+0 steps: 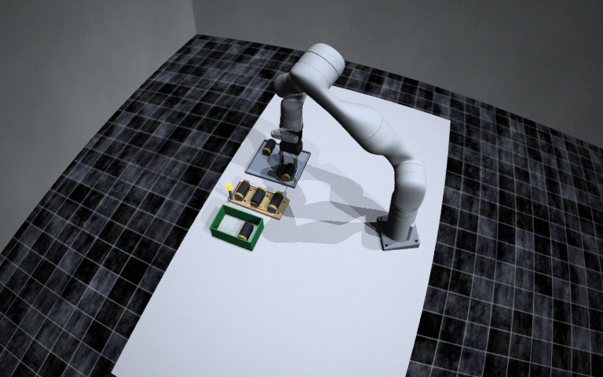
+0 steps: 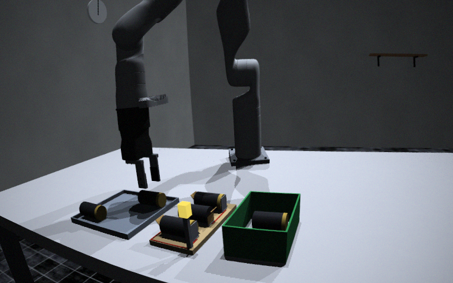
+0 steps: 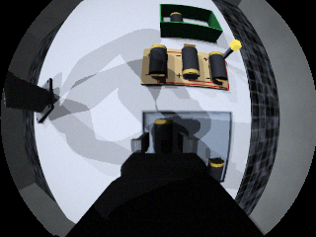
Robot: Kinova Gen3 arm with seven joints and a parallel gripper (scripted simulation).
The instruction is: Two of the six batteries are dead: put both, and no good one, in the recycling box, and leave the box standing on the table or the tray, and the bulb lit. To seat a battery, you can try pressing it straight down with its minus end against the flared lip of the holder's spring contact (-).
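Note:
My gripper (image 1: 288,167) (image 2: 148,184) (image 3: 163,139) is open, fingers pointing down, just above a dark battery (image 1: 286,172) (image 2: 149,198) (image 3: 163,134) lying on the grey tray (image 1: 262,166) (image 2: 117,214) (image 3: 217,129). Another battery (image 1: 268,146) (image 2: 89,210) (image 3: 216,169) lies at the tray's outer side. Three batteries (image 1: 258,196) (image 2: 175,227) (image 3: 158,60) sit in the wooden holder (image 1: 284,207) (image 2: 205,233) (image 3: 146,71). Its bulb (image 1: 228,186) (image 2: 184,210) (image 3: 235,44) is bright yellow, lit. The green recycling box (image 1: 233,239) (image 2: 255,245) (image 3: 188,33) stands upright with one battery (image 1: 246,231) (image 2: 268,220) (image 3: 176,17) inside.
The holder lies between the tray and the box, with narrow gaps on both sides. The bulb stands up on a post at the holder's end near the table edge. The arm's base plate (image 1: 400,244) (image 2: 248,160) is bolted across the table.

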